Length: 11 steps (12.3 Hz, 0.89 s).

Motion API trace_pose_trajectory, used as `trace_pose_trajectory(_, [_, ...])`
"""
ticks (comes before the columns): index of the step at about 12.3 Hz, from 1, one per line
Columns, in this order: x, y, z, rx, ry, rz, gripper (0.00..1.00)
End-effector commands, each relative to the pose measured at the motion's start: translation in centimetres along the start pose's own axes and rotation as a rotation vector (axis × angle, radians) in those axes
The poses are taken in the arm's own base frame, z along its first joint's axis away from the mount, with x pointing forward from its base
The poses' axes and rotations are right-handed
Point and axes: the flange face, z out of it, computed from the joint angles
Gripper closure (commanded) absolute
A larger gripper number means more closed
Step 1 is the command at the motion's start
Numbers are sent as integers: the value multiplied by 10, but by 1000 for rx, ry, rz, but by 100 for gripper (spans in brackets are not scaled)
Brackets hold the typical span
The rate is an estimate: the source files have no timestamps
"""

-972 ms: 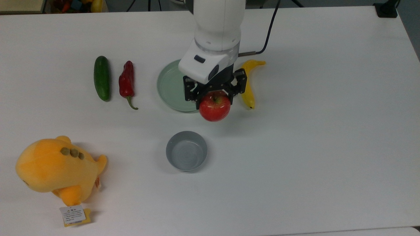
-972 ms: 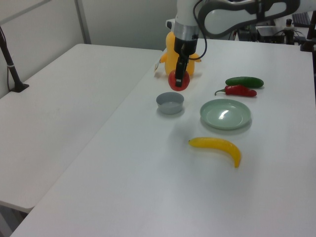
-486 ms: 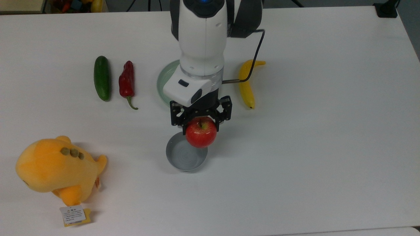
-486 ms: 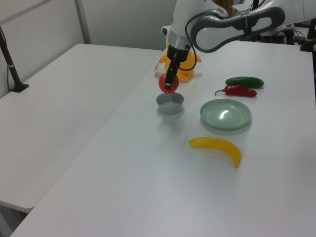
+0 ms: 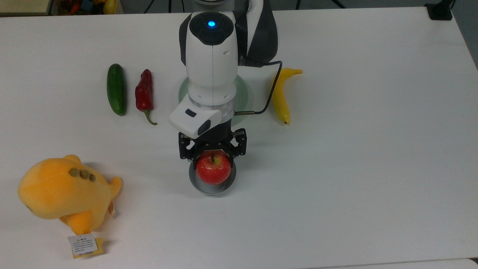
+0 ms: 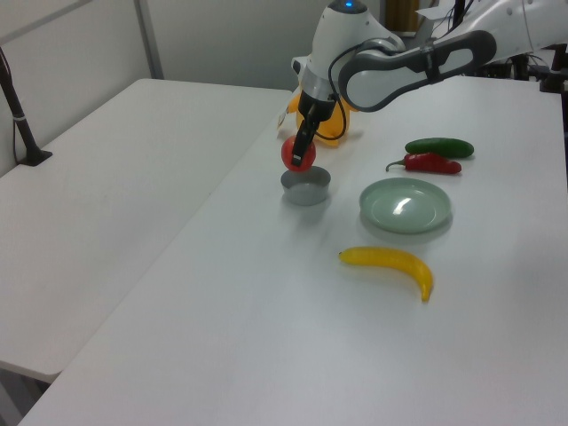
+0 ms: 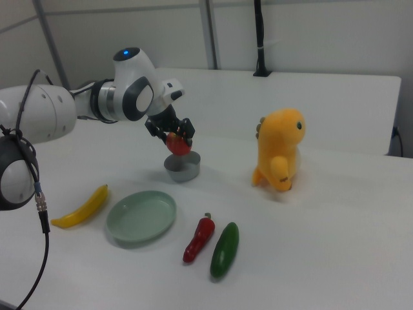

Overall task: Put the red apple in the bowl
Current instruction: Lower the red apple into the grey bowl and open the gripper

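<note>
- White worktop fills the top view, with the arm reaching down across it. The hand is clamped on the round glossy red apple, one black finger on each side and the stem facing up. The apple sits over the small round grey bowl, whose rim shows as a crescent below it, so the carry looks finished and release is what remains. A dark green cucumber, a wrinkled red chili pepper, a pale green shallow plate and a yellow banana lie in a row behind; an orange plush toy rests near the top view's left edge.
- From the left view, the apple hangs just above the bowl and appears not to touch it, a height that should keep the drop short. The plate and banana stay well apart from the bowl.
- From the right view, the hand grips the apple directly over the bowl. The plush toy stands upright to the right view's right, clear of the arm's path.
</note>
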Motion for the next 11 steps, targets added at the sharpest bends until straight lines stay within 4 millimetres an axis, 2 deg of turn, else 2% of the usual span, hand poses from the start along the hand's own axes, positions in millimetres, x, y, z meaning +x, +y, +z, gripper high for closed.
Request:
trace_pose_trajectory(1, [-7,-2,14,7,-5,-21,97])
trace_pose_trajectory(4, [-17,-3,31,1,-17,-30,97])
trace_pose_trajectory(5, [-18,-4,33,1,-13,-32,85])
trace_pose_trajectory(6, [-19,-4,33,3,-13,-24,67])
trace_pose_trajectory(8, [-19,-4,33,4,-13,-20,43])
trace_pose_trajectory(9, [-19,-4,33,8,-13,-13,25])
trace_pose_trajectory(10, [-19,-5,34,6,-15,-19,0])
trace_pose_trajectory(11, [-19,-5,33,2,-15,-29,0])
